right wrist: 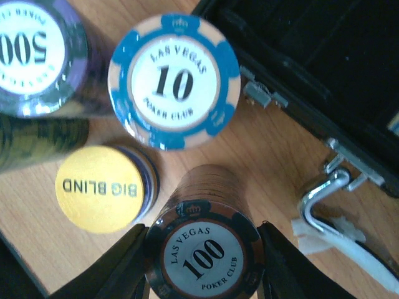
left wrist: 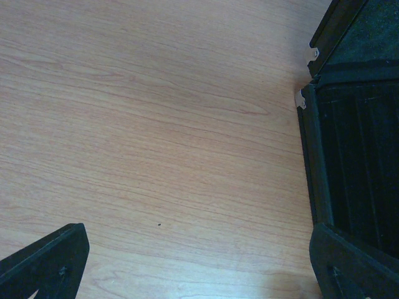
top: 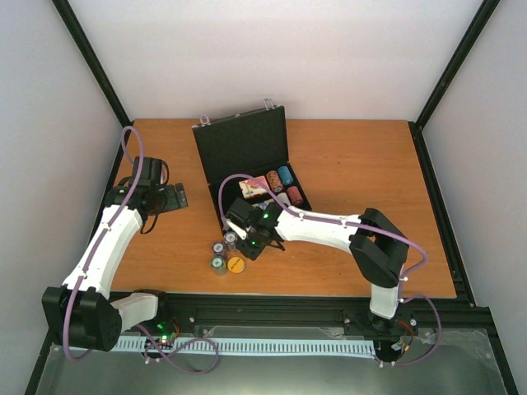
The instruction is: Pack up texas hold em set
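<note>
Standing upright, the 100 chip stack [right wrist: 206, 258] is gripped on both sides by the partly closed jaws of the right gripper [top: 247, 239]. The open case [top: 247, 152] lies just beyond at 12 o'clock. The left gripper [left wrist: 199, 268] is spread wide and empty, at 10 o'clock.

Left arm [top: 103, 239] bent, left hand [left wrist: 198, 255] hovering, fingers spread wide. Right arm [top: 329, 226] stretches towards centre, right hand [top: 237, 237] pointing down, fingers [right wrist: 118, 274] pressed on both sides of a chip stack [right wrist: 204, 249].
</note>
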